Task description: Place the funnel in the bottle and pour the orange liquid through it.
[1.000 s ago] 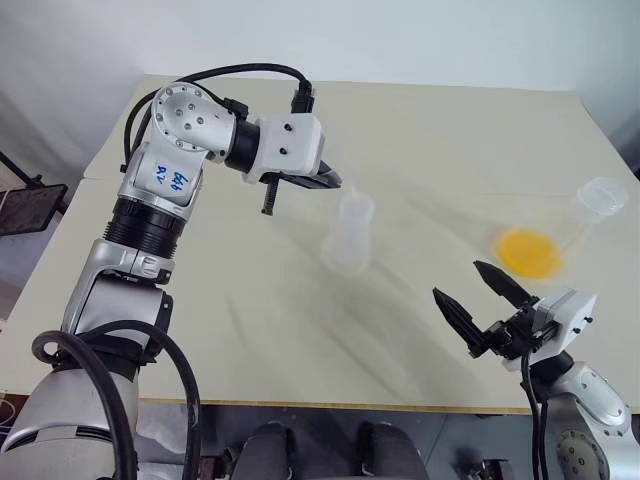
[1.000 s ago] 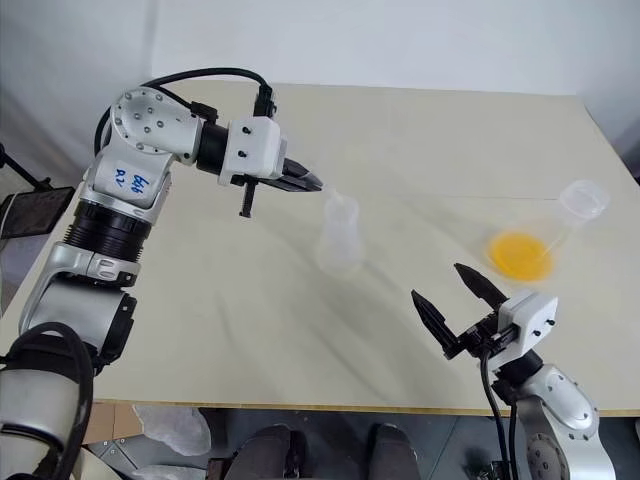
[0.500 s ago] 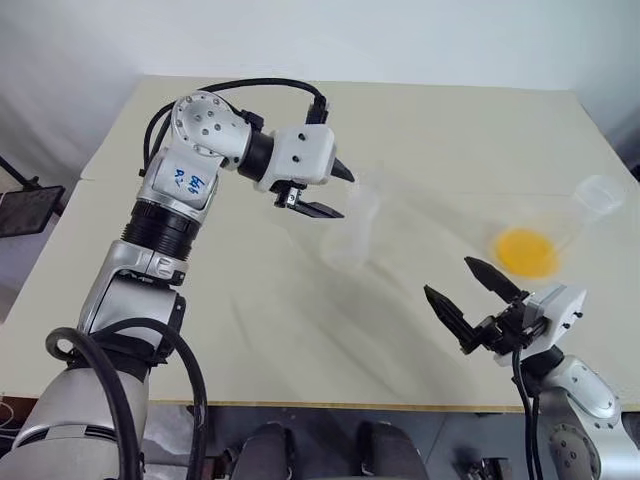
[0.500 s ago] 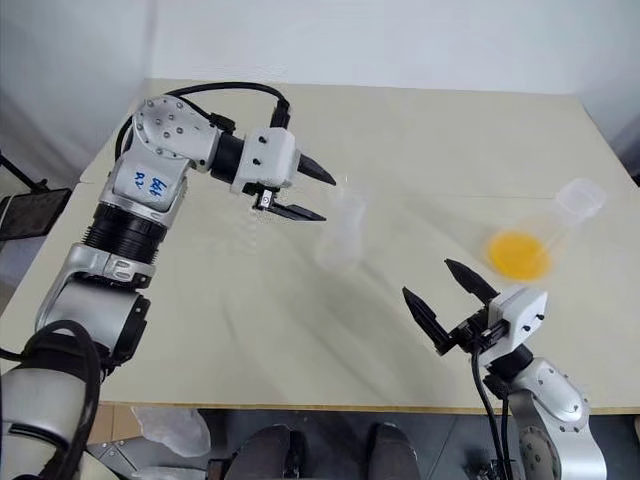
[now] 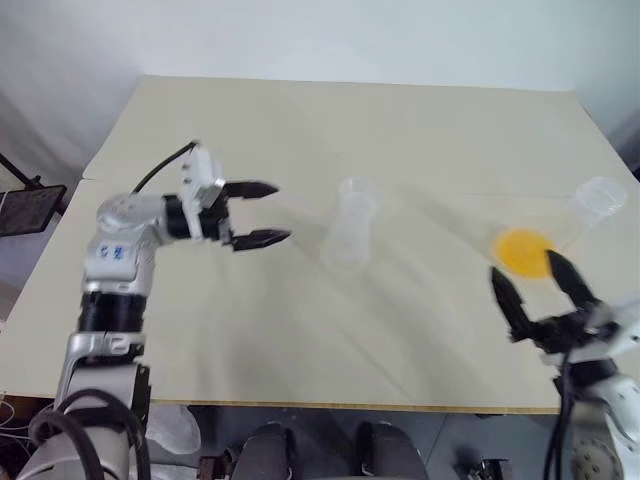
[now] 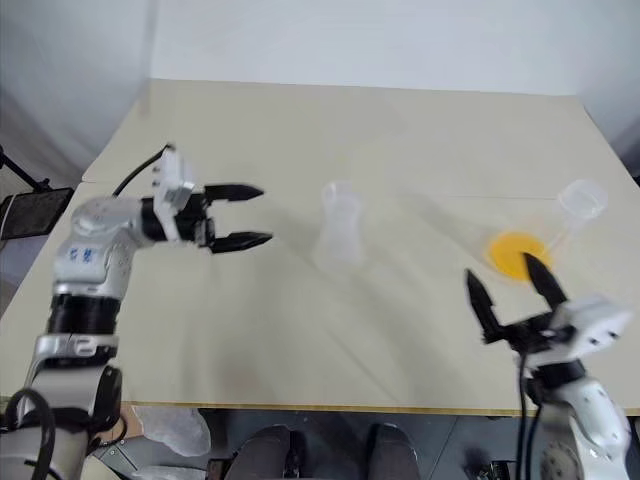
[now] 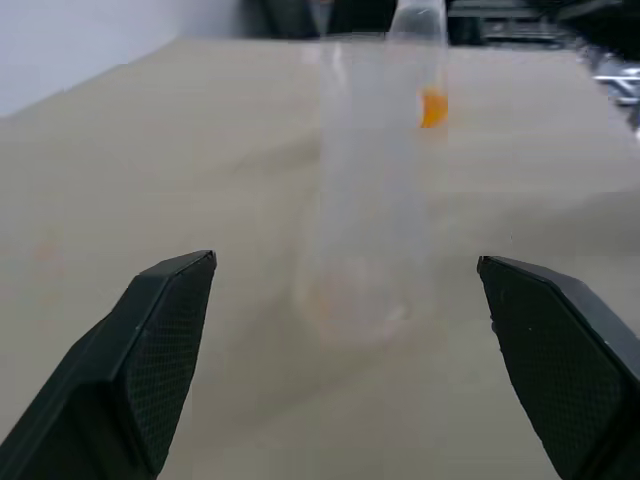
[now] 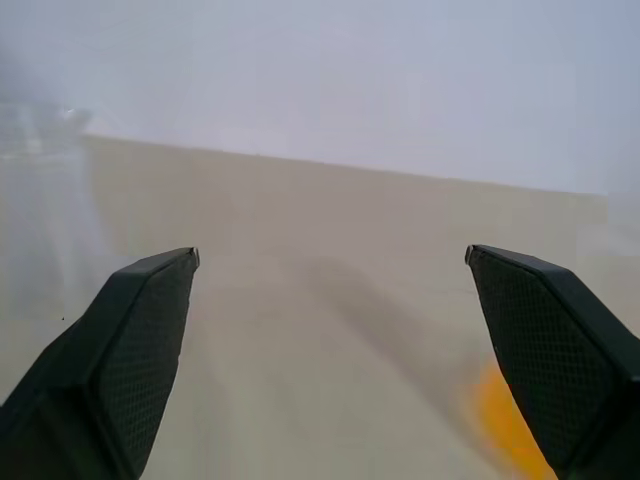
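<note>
The clear bottle [image 5: 348, 232] stands upright mid-table, also seen in the left wrist view [image 7: 365, 200]. A faint clear rim at its mouth looks like the funnel [image 5: 355, 187], resting in the neck. My left gripper [image 5: 256, 213] is open and empty. It hangs level to the left of the bottle, pointing at it with a clear gap between. The orange liquid [image 5: 523, 250] pools in a wide clear flask [image 5: 598, 197] at the right. My right gripper [image 5: 535, 288] is open and empty, just in front of that flask.
The beige table [image 5: 300, 330] has its front edge nearer to me than both grippers. A dark object [image 5: 20, 205] sits off the table's left side. A wide stretch of tabletop separates the bottle from the flask.
My left gripper opened, let go at the bottle's mouth, and dropped away to the left. My right gripper shifted to the right, nearer the flask.
</note>
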